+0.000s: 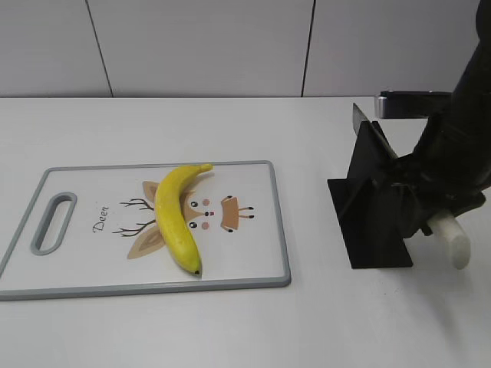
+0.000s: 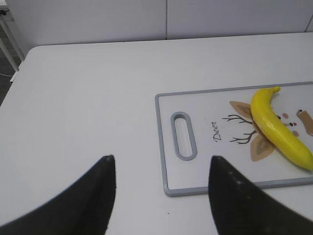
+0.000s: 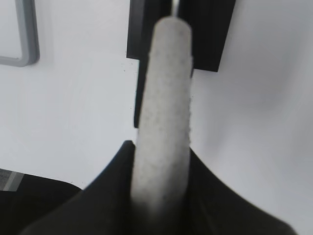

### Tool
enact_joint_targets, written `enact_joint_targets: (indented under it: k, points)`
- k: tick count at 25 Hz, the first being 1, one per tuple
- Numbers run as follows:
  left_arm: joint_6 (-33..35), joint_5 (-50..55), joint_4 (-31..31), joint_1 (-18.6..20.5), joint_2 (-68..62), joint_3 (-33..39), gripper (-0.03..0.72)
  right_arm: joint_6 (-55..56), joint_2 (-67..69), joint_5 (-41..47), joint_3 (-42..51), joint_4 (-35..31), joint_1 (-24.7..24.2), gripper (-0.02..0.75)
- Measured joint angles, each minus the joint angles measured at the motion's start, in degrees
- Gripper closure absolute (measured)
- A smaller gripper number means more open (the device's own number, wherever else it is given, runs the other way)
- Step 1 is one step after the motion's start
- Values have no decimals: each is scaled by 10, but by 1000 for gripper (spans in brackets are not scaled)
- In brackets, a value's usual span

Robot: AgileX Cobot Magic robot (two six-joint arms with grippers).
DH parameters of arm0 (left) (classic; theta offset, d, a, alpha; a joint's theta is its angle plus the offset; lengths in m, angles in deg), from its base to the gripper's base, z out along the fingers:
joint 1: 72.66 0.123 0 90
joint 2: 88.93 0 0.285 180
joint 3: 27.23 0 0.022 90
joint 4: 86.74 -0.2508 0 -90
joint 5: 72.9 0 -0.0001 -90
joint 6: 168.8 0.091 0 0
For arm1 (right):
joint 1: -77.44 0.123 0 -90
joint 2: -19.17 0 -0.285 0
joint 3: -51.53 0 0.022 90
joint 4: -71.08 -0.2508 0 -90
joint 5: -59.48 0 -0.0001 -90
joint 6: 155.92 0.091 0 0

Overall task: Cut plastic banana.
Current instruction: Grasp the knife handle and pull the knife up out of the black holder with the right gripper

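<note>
On the cutting board (image 1: 261,230), at the left half of the white bench (image 1: 230,330) in the exterior view: one plastic banana (image 1: 178,215), whole and uncut, bright yellow, lying flat across the printed deer motif. Long axis runs from the stem, at the far side and slightly rightward, to the dark tip at the near edge of the board, so it lies nearly fore-and-aft with a mild curve bowing left. Board handle slot (image 1: 52,222) sits at the far left end. Well apart to the right: a black knife stand (image 1: 376,207), slotted, with a blade edge showing at its top. Right tool (image 3: 161,166): closed around a pale, rough-textured knife handle (image 3: 164,103) (the blade appears seated in the stand slot; its full length is hidden). Left tool (image 2: 161,196): fingers spread wide, holding nothing, hovering above bare bench just beside the board's handle end. Governing relation: the banana lies to the left of the knife, across open bench, with its length roughly crosswise to a sweep from the right. Judgement: the right arm carries the cutter yet is the farther from the fruit; the left is nearer and is placed to steady board or banana.
</note>
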Motion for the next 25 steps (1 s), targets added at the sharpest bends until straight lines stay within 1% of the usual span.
enact_joint_targets:
  k: [5, 12, 17, 22, 25]
  points:
    - [0, 0, -1, 0, 0, 0, 115, -11, -52, -2, 0, 6, 0, 543]
    - [10, -15, -2, 0, 0, 0, 117, -87, -110, 2, -4, 2, 2, 554]
    - [18, -34, -1, 0, -22, -4, 117, -155, -122, 14, -37, -14, 2, 555]
    - [52, -51, 3, 0, -90, -5, 117, -236, -121, 5, -59, -54, 2, 554]
    - [96, -53, 21, 0, -138, -25, 117, -312, -120, -8, -61, -76, 2, 554]
